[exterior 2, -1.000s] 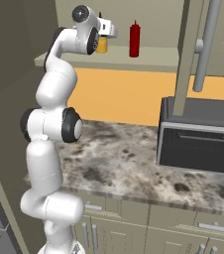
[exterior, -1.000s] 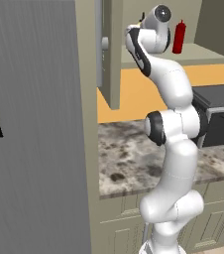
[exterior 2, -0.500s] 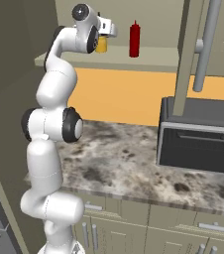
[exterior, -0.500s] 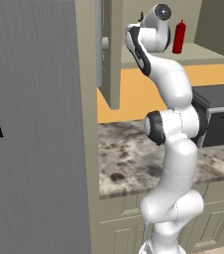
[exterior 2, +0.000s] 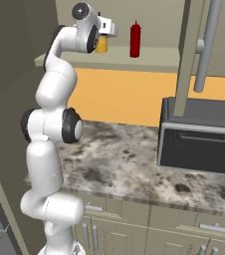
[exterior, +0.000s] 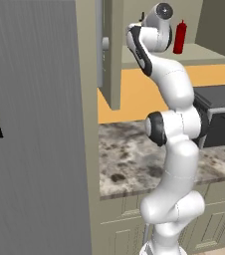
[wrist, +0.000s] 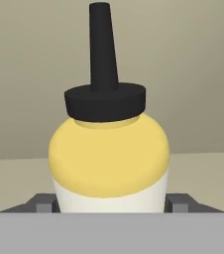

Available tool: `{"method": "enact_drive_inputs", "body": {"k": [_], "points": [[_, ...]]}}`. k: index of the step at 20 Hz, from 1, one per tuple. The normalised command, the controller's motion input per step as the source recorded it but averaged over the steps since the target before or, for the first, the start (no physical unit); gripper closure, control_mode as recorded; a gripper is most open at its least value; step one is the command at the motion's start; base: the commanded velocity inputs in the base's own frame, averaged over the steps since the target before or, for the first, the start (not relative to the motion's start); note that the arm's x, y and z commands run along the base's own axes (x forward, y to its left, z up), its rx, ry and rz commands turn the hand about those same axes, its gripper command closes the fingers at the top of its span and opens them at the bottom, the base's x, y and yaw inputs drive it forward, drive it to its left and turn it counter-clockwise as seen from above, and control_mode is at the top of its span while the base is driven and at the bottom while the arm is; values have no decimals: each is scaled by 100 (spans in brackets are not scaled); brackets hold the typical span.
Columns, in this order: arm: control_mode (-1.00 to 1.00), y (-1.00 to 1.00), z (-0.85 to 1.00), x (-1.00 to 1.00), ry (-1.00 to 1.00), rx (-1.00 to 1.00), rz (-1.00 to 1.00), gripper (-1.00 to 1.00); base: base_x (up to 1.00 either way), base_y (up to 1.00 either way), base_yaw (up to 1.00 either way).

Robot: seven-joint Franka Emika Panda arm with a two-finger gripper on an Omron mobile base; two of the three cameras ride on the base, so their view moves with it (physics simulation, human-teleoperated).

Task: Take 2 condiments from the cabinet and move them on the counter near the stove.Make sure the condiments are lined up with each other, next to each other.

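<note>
The yellow condiment bottle (wrist: 109, 158), with a pale band and a black pointed cap, stands upright on the cabinet's beige shelf (exterior 2: 154, 57). My gripper (wrist: 111, 203) is shut on its lower body, one fingertip against each side. In the right base view the yellow bottle (exterior 2: 102, 46) peeks out behind the raised hand. The red condiment bottle (exterior 2: 135, 40) stands apart to its right on the same shelf, and it is also visible as the red bottle (exterior: 179, 37) past the wrist. The mottled counter (exterior 2: 134, 159) lies below. The stove is out of view.
The open cabinet door (exterior 2: 191, 60) with its metal handle (exterior 2: 206, 45) hangs to the right of the arm. A black microwave (exterior 2: 199, 144) sits on the counter under it. A tall grey panel (exterior: 35, 124) stands on the left.
The fingers have come in against the yellow bottle's sides. The arm and both bottles stay where they were.
</note>
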Motion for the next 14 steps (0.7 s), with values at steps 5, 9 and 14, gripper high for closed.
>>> {"method": "enact_drive_inputs", "body": {"k": [5, 9, 14], "points": [[-100, 0, 0, -61, 0, 0, -2, 100, 0, 0, 0], [-100, 0, 0, -79, -2, 0, -4, 100, 0, 0, 0], [-100, -5, 0, -95, -4, 0, -7, 100, 0, 0, 0]]}}
